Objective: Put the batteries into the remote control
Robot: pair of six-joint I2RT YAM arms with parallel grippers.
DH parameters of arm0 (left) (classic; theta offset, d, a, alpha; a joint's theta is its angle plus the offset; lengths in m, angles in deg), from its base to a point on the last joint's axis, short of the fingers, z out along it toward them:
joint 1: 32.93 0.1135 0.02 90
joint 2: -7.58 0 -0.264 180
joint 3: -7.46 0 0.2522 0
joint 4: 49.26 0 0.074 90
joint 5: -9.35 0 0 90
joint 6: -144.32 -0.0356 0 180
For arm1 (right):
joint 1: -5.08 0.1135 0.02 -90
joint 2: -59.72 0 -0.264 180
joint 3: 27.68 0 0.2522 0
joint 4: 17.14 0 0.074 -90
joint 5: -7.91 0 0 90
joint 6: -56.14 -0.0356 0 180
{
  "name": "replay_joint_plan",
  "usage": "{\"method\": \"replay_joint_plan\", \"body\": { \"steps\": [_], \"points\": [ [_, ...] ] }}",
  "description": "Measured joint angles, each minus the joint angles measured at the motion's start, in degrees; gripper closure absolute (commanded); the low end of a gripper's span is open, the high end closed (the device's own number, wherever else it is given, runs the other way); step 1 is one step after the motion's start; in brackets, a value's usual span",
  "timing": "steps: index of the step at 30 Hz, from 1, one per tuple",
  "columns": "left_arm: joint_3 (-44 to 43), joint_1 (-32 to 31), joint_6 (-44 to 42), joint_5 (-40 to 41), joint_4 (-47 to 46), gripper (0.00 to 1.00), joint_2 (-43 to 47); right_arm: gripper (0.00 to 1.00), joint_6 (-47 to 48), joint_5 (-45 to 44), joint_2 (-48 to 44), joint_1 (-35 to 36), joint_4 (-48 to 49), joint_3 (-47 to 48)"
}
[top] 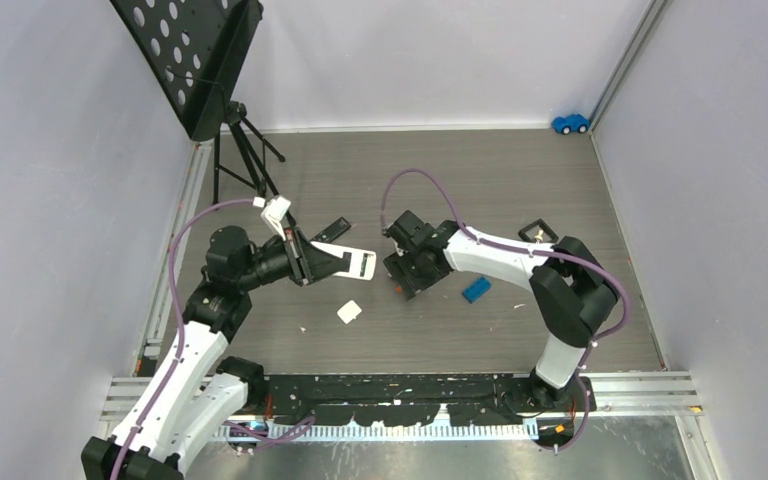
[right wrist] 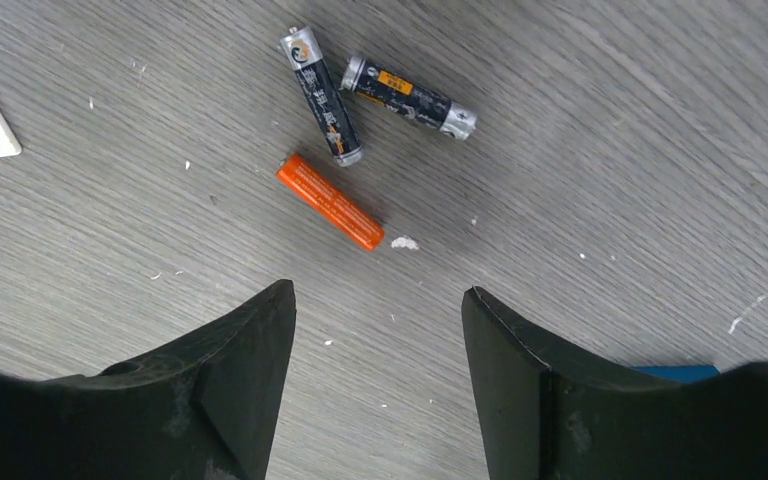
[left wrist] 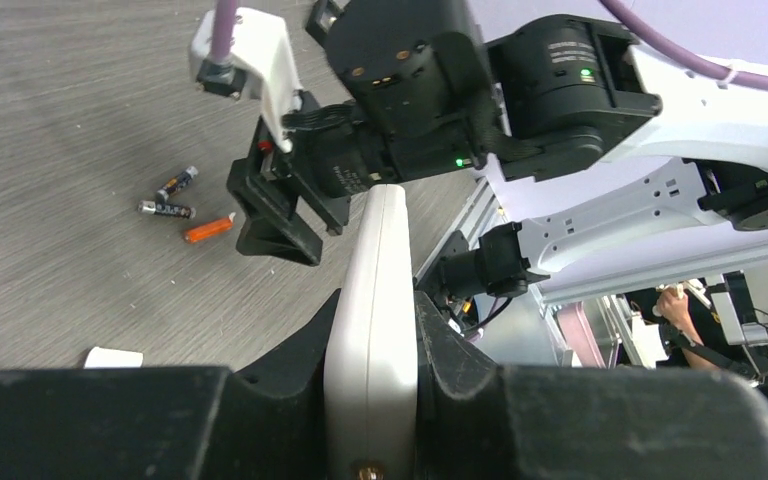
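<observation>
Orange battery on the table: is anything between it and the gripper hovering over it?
Nothing visible. The right gripper is open, and only bare table lies between its fingertips and the orange battery. The two dark batteries lie just beyond it, not in the path.

We see small print on the dark batteries (right wrist: 322,96) and orange battery (right wrist: 331,201), none of it readable.

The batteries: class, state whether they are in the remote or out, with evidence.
Out. The orange battery and two dark batteries lie loose on the table, apart from the remote held by the left tool.
</observation>
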Motion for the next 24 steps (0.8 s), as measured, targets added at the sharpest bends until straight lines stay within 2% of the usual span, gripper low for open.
{"method": "replay_joint_plan", "body": {
  "steps": [4, 7, 24],
  "points": [
    [0.0, 0.0, -0.6, 0.2, -0.3, 1.00, 0.7, 0.50, 0.3, 0.6, 2.9, 0.0, 0.3, 0.8],
    [0.0, 0.0, -1.7, 0.8, 0.2, 1.00, 0.6, 0.55, 0.7, 0.4, 4.8, 0.0, 0.0, 1.0],
    [0.0, 0.0, -4.7, 6.0, 5.6, 1.00, 1.3, 0.56, -0.8, -4.2, 6.4, -2.0, 2.4, 2.5]
  ]
}}
